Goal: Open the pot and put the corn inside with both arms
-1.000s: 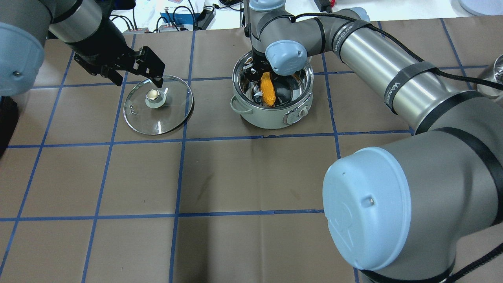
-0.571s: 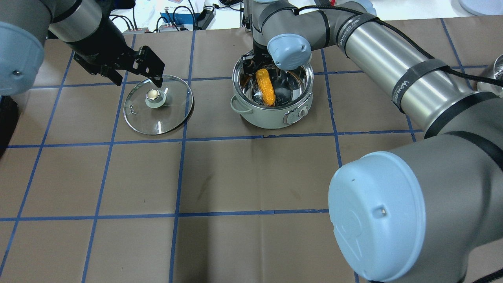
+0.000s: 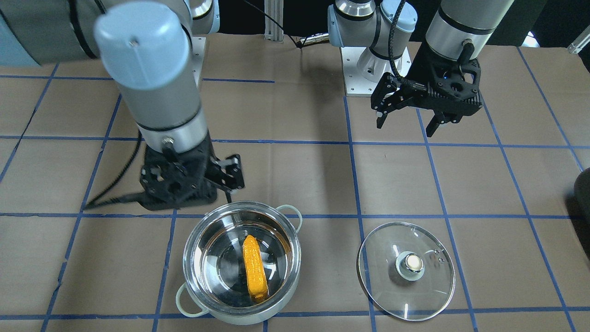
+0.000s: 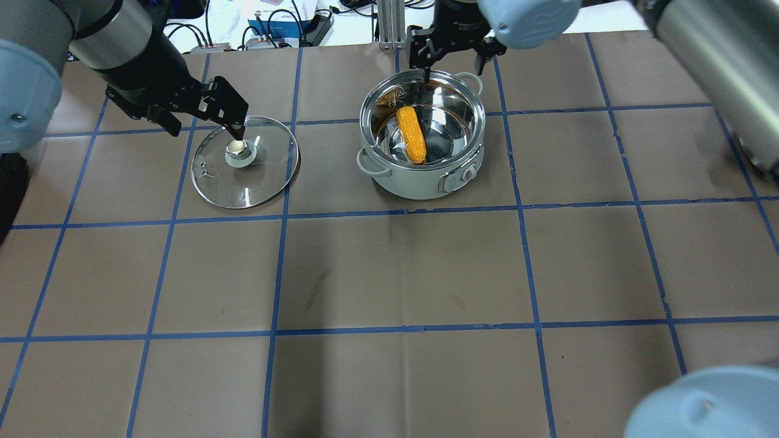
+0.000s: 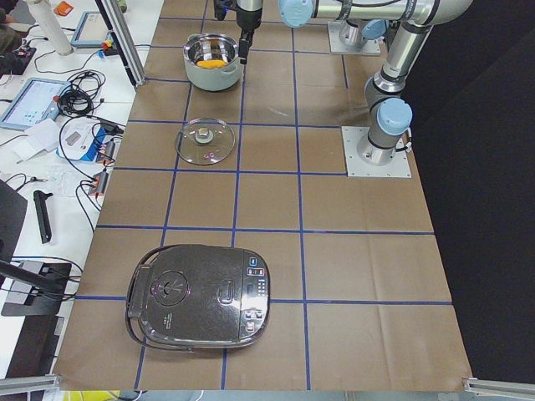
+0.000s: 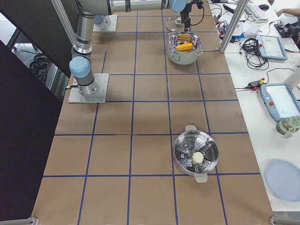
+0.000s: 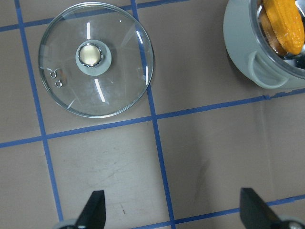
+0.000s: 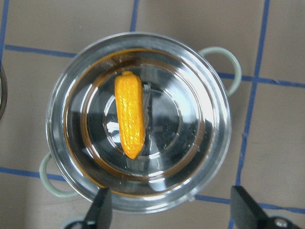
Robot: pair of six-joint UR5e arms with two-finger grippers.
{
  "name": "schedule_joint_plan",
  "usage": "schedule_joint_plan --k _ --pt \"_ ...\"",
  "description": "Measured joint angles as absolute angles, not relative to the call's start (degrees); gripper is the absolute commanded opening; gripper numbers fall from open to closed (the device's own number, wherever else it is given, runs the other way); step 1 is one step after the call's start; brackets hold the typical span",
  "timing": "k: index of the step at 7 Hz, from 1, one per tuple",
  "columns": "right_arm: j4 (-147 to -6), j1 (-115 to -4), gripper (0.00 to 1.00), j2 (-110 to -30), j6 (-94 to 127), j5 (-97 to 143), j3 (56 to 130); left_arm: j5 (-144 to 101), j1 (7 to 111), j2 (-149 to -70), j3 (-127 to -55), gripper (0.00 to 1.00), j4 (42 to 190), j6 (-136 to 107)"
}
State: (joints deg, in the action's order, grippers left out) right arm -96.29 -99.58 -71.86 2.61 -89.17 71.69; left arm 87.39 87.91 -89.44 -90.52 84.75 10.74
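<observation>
Two robot arms work over a brown worktop (image 4: 389, 274) marked with blue tape squares. The pot (image 4: 414, 185) stands open, and the corn (image 4: 411, 135) lies flat on its shiny floor, slightly off centre, touching nothing but the metal. The glass lid (image 4: 261, 182) rests flat on the worktop, well apart from the pot.

The right tool (image 4: 453, 61) hangs above the pot's far rim, released and empty; its wrist view shows both fingers spread wide with nothing between them. The left tool (image 3: 405, 127) hovers above the lid, also released, with its fingers wide apart.

By my judgement the corn has been delivered and the step in hand is the right arm's retreat. The next move seems to call only for both arms to draw clear without clipping the pot's rim or the lid's knob; nothing remains to be grasped.

Compared with a second ago, the right tool has risen out of the pot, where it was down around the corn. The corn is now free and fully visible. The left tool and lid have barely shifted.
</observation>
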Motion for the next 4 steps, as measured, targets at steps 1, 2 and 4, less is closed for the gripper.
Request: schedule_joint_plan --k 1,2,4 --pt "-92.8 -96.4 0.89 -78.6 1.0 -88.9 76.0 88.1 87.4 -89.3 -90.7 1.0 84.8 10.9" --pt "-91.3 -94.6 0.91 -84.1 0.4 -88.7 80.7 88.3 86.9 -89.2 -90.8 1.0 84.9 11.0" --pt "-92.3 -94.0 0.96 -88.3 0.3 -88.7 87.2 88.2 86.7 -89.1 -91.1 1.0 84.9 11.0"
